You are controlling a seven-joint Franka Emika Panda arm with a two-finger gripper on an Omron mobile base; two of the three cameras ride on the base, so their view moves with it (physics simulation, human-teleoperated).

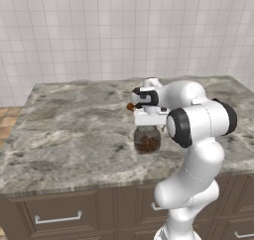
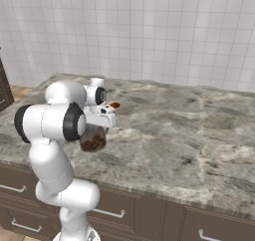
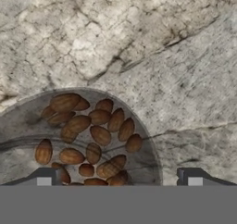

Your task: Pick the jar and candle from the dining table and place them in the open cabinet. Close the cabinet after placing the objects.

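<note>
The jar point(image 1: 147, 139), squat clear glass with brown lumpy contents, stands on the marble dining table point(image 1: 74, 135) near its front edge. My gripper point(image 1: 147, 127) hangs just above it, pointing down, open and holding nothing. In the hand view the jar point(image 3: 88, 135) lies below and left of centre. The left fingertip point(image 3: 44, 179) is over the jar's body and the right fingertip point(image 3: 194, 179) is past its rim, over bare marble. From the right base view the jar point(image 2: 93, 139) sits partly behind my gripper point(image 2: 97, 128) and forearm. The candle is in view just behind the hand.
The candle, small and orange-brown, lies on the marble just behind the hand. Dark wooden drawer fronts with silver handles point(image 1: 58, 217) run under the table top. A dark brown wooden panel point(image 2: 4, 90) shows at the far left; I cannot tell if it is the cabinet.
</note>
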